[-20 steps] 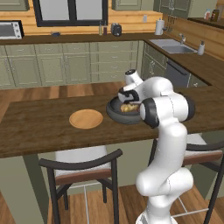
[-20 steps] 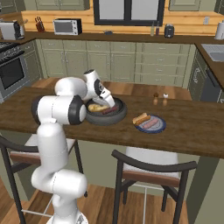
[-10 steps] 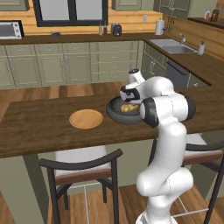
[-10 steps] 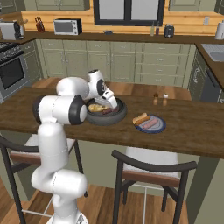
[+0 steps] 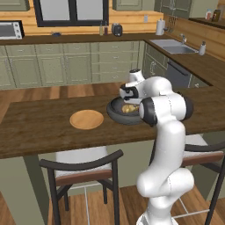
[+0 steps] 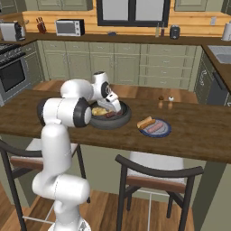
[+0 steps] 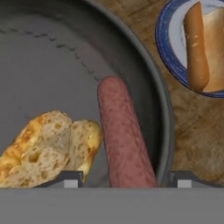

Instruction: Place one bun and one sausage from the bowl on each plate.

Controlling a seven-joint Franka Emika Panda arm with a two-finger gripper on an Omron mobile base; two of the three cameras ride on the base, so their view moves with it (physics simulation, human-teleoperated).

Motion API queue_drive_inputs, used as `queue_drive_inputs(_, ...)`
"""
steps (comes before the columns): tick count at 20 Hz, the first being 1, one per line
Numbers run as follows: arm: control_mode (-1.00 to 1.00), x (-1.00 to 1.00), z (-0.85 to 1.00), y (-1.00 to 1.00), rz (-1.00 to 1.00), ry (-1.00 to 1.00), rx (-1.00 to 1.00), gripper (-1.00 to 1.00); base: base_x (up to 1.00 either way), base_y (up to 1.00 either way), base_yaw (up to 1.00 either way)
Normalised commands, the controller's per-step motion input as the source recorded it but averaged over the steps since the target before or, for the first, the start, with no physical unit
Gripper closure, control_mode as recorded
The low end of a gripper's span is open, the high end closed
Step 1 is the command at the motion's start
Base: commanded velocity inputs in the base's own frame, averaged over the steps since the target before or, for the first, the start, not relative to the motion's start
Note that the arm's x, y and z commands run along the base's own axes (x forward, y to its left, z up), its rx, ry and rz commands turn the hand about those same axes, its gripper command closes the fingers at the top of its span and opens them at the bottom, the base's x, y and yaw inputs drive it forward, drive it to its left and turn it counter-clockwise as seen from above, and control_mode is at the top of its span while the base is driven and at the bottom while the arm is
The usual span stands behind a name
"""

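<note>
Tabletop of dark wood carries, in the left base view, the tan plate, which lies bare to the left of the dark bowl. The two are near but apart. The end effector hangs over the bowl, just above a golden bun inside it. From here I cannot tell how the jaws stand.

In the right base view the bowl sits between the arm and the bluish plate. This plate already holds a bun and a pale sausage side by side. The end effector points down into the bowl, over a dark sausage and a bun. Two small shakers stand further back on the tabletop.

In the hand view the dark red sausage lies in the bowl close to its rim, and a torn-looking bun lies just beside it on the left, touching or almost touching. The two finger tips stand well apart, one before the bun and one past the rim, with the sausage end between them; they clamp nothing. The blue plate lies at the upper right with only a bun in view.
</note>
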Motion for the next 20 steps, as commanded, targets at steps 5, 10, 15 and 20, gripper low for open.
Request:
queue_drive_inputs(5,-1.0,-0.14,-1.0,-0.29,0.0,0.0,0.15,-1.0,0.0,0.0,0.0)
queue_drive_inputs(10,-1.0,-0.77,-0.73,-0.45,0.01,-0.05,0.19,-1.0,0.0,0.0,0.0)
queue_drive_inputs(15,-1.0,0.04,-0.85,0.0,0.06,0.0,0.1,-1.0,0.0,0.0,0.0)
queue_drive_inputs(20,-1.0,0.24,-0.97,0.25,0.04,0.0,0.02,1.0,0.0,0.0,0.0)
